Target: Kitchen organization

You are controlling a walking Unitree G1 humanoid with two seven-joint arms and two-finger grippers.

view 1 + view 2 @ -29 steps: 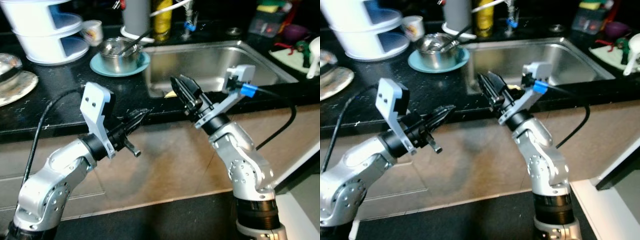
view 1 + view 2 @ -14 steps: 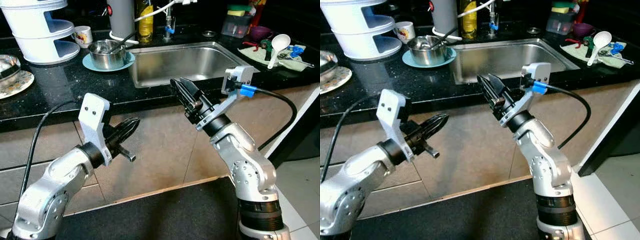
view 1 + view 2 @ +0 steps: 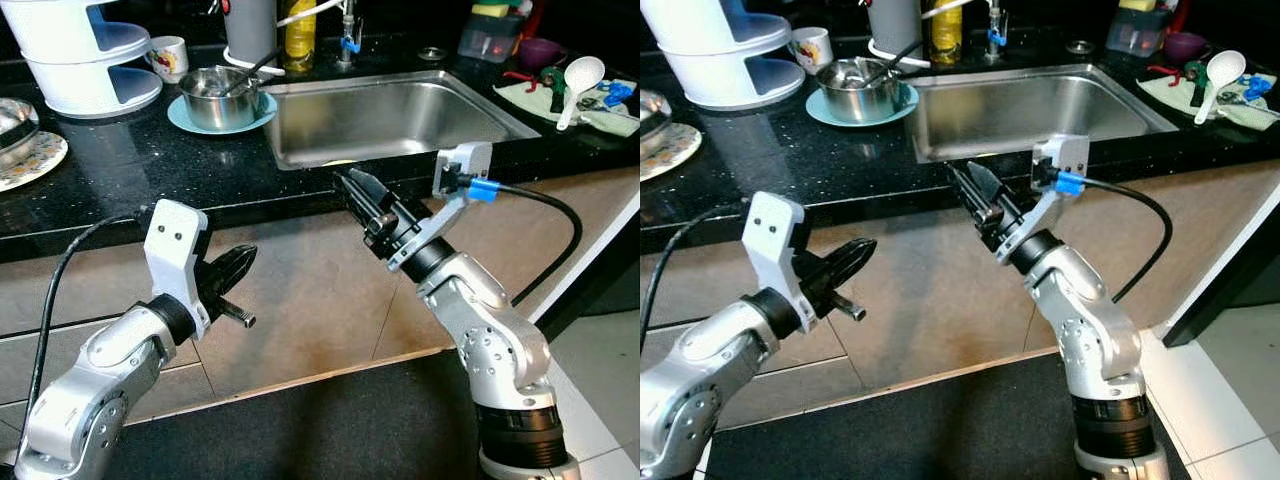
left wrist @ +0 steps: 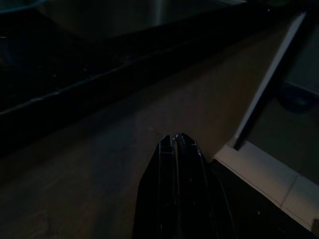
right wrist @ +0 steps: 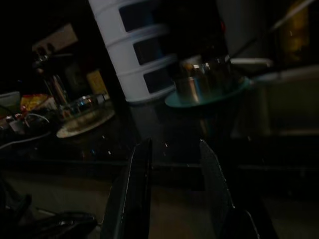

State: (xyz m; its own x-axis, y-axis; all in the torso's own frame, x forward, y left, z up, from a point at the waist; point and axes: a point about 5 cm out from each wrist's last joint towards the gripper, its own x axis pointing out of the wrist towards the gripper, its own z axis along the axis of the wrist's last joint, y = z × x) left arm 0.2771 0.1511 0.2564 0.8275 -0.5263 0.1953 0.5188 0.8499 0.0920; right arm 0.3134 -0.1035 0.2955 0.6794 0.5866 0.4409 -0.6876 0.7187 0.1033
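The steel bowl (image 3: 213, 95) sits on its teal saucer (image 3: 222, 113) on the counter left of the sink (image 3: 390, 115), its utensil handle slanting up-right; the left gripper (image 3: 234, 272) is pinched together; the right gripper (image 3: 360, 195), parted, hovers near the counter edge; nothing grasped yet.

The worktop (image 3: 150, 170) is black with fine pale speckles, and the sink (image 3: 390, 115) set in it is bare brushed steel. At far left stands a white tiered rack (image 3: 75, 55) with pale blue shelves. Beside it a shiny metal bowl (image 3: 215, 95) sits on a teal plate (image 3: 255, 115). A yellow bottle (image 3: 300, 35) stands at the far edge. At far right lies a white spoon (image 3: 575, 80). The cabinet fronts (image 3: 300, 290) below are tan. Both arms are silver with black fingers (image 3: 365, 200); the right arm carries a blue plug (image 3: 482, 190).
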